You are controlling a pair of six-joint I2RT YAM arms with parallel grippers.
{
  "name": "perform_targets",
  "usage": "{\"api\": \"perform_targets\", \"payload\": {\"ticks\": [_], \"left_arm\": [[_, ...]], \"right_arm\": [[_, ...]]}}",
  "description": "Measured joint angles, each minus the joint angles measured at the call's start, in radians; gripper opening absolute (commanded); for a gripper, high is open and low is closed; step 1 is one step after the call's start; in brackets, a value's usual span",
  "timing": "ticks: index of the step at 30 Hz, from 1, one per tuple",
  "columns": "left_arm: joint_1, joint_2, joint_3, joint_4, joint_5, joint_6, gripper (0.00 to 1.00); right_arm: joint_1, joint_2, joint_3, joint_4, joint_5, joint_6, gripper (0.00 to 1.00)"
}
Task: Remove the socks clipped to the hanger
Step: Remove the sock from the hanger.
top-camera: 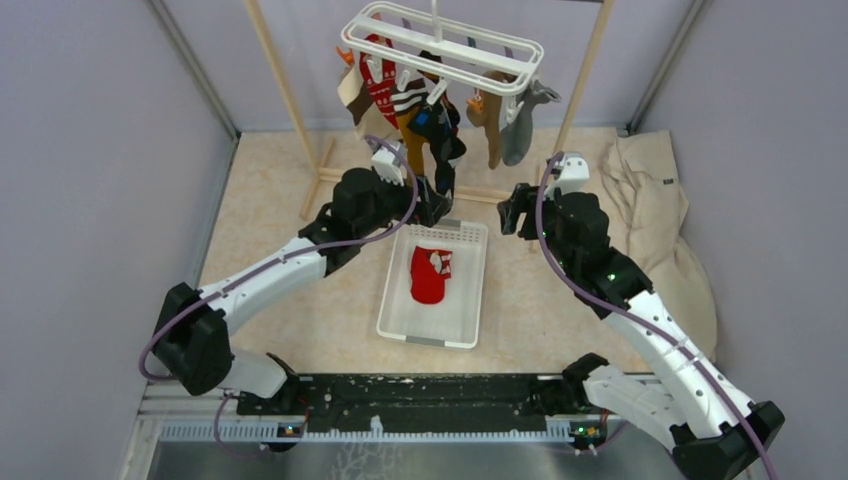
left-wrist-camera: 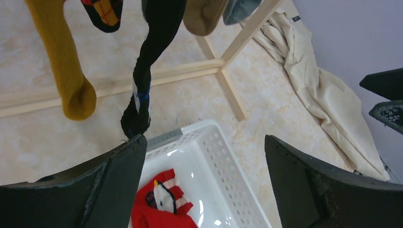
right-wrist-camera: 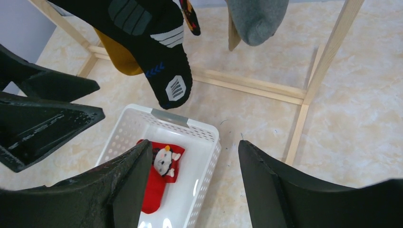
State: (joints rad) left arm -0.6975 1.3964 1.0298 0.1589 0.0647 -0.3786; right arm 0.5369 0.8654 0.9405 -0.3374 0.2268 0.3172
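Note:
The white hanger [top-camera: 440, 45] hangs at the back with several socks clipped to it, among them a red patterned one [top-camera: 380, 85], a mustard one [left-wrist-camera: 66, 71], a long black one [left-wrist-camera: 142, 95] and a grey one [right-wrist-camera: 256, 19]. One red sock [top-camera: 431, 275] lies in the white basket [top-camera: 458, 312]. My left gripper [left-wrist-camera: 204, 137] stands open and empty over the basket's far end, just below the black sock's toe. My right gripper [right-wrist-camera: 195, 142] is open and empty too, hovering by the basket's far right corner, below the grey sock.
The wooden rack [top-camera: 290, 110] carries the hanger, and its floor bars [left-wrist-camera: 142, 80] run just behind the basket. A large beige cloth [top-camera: 660, 220] lies crumpled against the right wall. Grey walls close in both sides.

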Motion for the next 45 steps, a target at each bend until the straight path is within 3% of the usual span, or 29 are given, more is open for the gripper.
{"api": "perform_targets", "payload": {"ticks": [12, 25, 38, 42, 45], "left_arm": [[0.0, 0.171, 0.0, 0.243, -0.043, 0.053, 0.99], [0.008, 0.264, 0.0, 0.338, -0.138, 0.081, 0.99], [0.016, 0.4, 0.0, 0.427, -0.14, 0.05, 0.98], [0.02, 0.433, 0.0, 0.456, -0.119, 0.03, 0.93], [0.02, 0.458, 0.006, 0.478, -0.093, 0.011, 0.81]], "right_arm": [[0.0, -0.025, -0.023, -0.006, 0.0, 0.002, 0.67], [0.0, -0.033, -0.045, -0.01, 0.0, 0.001, 0.67], [0.0, -0.033, -0.045, -0.011, 0.0, -0.002, 0.67], [0.0, -0.033, -0.045, -0.018, 0.001, -0.009, 0.67], [0.0, -0.033, -0.045, -0.026, 0.003, -0.013, 0.67]]}}
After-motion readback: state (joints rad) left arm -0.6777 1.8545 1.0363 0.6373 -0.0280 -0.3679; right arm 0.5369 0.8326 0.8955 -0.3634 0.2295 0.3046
